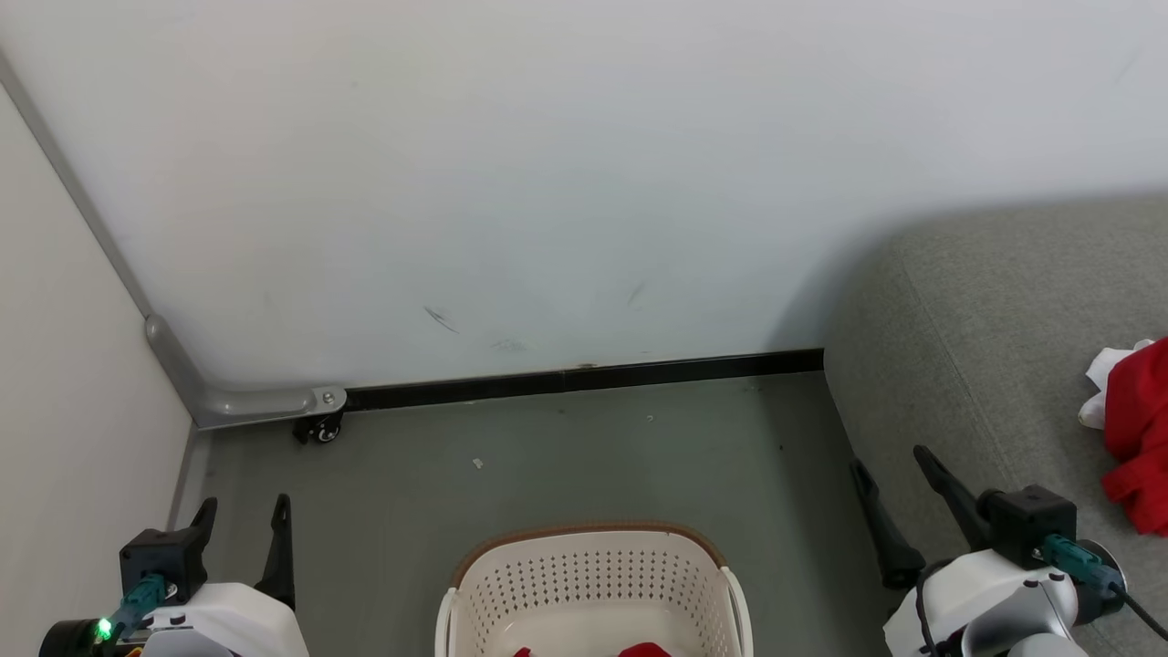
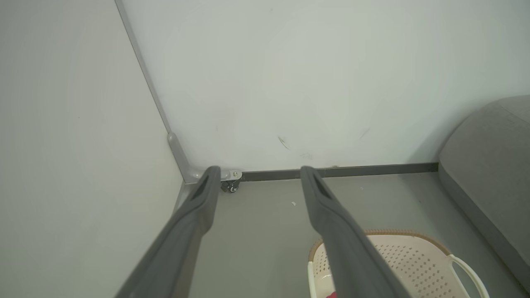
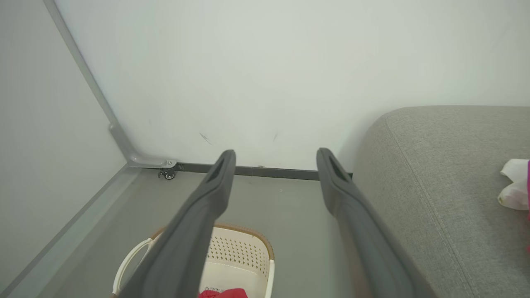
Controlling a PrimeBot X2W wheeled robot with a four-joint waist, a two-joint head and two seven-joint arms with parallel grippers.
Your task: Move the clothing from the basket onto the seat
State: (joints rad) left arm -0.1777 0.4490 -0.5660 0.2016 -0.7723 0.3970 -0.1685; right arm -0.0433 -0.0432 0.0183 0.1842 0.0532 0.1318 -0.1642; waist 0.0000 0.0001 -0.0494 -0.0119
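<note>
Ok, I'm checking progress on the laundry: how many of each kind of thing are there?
Basket: 1
Seat: 1
Clothing heaps: 2, seat heap, basket heap
Claws: 2, left claw and right claw, both open
Total: 6

A: What was the basket (image 1: 593,575) made of?
B: Smooth cream plastic, pierced, with a brown woven-look rim.
A: And right of it?
B: The seat (image 1: 967,365) was matt grey cloth, coarse-woven; the clothing (image 1: 1141,429) on it, soft red fabric. The floor (image 1: 547,456) beyond the basket looked smooth and matt.
</note>
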